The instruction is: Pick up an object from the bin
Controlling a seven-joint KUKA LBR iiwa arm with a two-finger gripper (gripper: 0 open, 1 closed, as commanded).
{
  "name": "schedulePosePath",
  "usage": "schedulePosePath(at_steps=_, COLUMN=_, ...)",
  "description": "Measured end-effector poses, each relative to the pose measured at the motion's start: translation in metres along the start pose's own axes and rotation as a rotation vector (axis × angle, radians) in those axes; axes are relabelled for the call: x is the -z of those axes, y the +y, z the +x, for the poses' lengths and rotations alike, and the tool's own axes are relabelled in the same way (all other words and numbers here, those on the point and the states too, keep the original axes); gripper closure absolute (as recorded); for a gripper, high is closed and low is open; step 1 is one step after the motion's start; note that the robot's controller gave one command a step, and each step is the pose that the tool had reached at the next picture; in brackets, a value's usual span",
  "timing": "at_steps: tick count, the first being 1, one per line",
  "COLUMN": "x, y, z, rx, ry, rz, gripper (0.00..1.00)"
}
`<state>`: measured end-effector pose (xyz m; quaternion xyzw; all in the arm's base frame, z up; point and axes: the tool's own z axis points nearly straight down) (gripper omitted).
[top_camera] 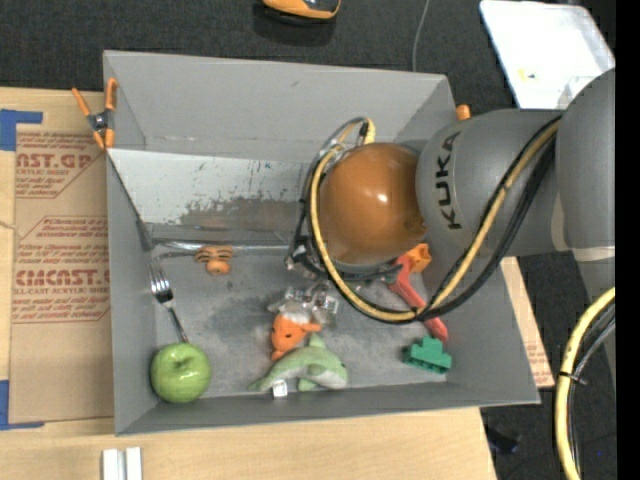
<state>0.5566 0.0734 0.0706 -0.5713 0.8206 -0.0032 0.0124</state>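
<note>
While the end effector point(305, 301) hung over the small orange plastic toy point(288, 334) near six o'clock in the grey metal bin point(200, 168), its grip, released or clenched, could not be told. The toy looked light, stiff and slick, so gripping across its narrow middle seemed wisest.

Your arm point(520, 188) enters from the right of the frame, its grey link bent toward centre. The orange wrist cover point(365, 203) sits mid-frame, cables point(370, 310) looped around it. Your gripper point(305, 303) points down just below, at lower centre.
</note>
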Motion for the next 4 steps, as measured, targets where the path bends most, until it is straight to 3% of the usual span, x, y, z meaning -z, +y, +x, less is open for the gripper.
schedulePosePath(at_steps=2, x=0.060, y=0.001, z=-0.002, rx=-0.002, ry=0.001, rz=-0.006, gripper=1.00)
schedulePosePath(at_steps=4, x=0.145, y=0.001, z=-0.004, rx=-0.004, ry=-0.001, rz=-0.010, gripper=1.00)
